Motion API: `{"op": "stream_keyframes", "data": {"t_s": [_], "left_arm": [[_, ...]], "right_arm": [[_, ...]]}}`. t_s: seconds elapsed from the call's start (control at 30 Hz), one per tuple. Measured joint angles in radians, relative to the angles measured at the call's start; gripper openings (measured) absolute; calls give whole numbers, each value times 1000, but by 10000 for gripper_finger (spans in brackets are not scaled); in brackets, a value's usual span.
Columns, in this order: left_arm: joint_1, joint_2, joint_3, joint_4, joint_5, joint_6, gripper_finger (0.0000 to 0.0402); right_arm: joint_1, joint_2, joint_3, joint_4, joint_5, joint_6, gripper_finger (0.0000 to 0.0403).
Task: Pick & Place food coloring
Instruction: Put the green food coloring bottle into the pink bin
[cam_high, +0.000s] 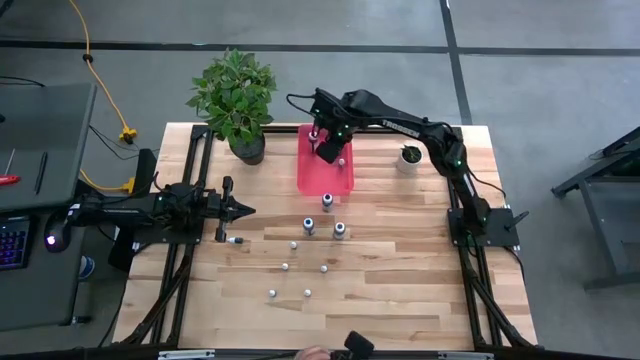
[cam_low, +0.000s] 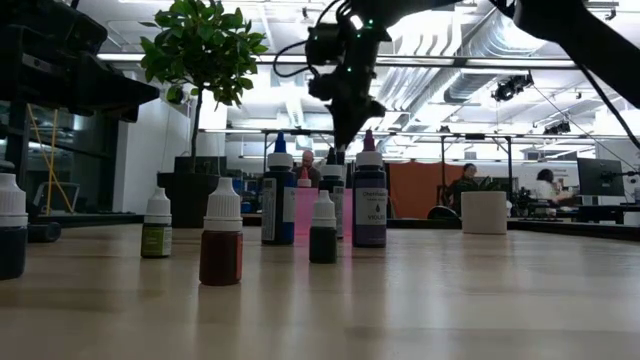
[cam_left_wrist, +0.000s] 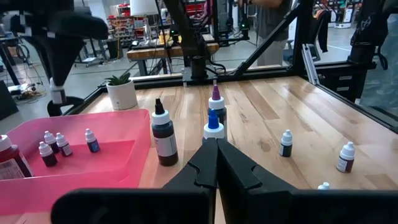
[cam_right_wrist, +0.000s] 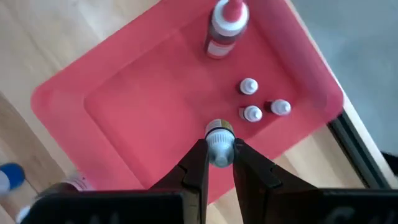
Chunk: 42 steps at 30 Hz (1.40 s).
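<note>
A pink tray lies at the table's far middle. In it stand a taller red bottle and four tiny white-capped food coloring bottles. My right gripper hangs over the tray, pointing steeply down, shut on another tiny bottle. Several more food coloring bottles stand on the wood nearer the front, three of them taller. My left gripper rests shut and level at the table's left, touching nothing. My right gripper pinches the tiny bottle at its white cap between the two fingers. They come from above, slanting down. The bottle is lifted clear over the tray, its dark body pointing away from the gripper toward the tray floor.
A large potted plant stands at the far left beside the tray. A small white pot with a green plant stands to the tray's right. Bare wood lies along the table's right side and near edge. People sit in the room beyond.
</note>
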Motion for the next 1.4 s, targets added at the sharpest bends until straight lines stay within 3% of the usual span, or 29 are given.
{"op": "stream_keyframes", "data": {"t_s": [0.23,0.53,0.93,1.4], "left_arm": [[0,0,0,0,0,0,0],[0,0,0,0,0,0,0],[0,0,0,0,0,0,0],[0,0,0,0,0,0,0]], "right_arm": [[-7,41,0,-2,-12,-205,48],[-29,60,-67,85,-43,-335,48],[-62,61,-229,191,-89,-331,48],[-81,61,-237,268,-95,-256,48]]}}
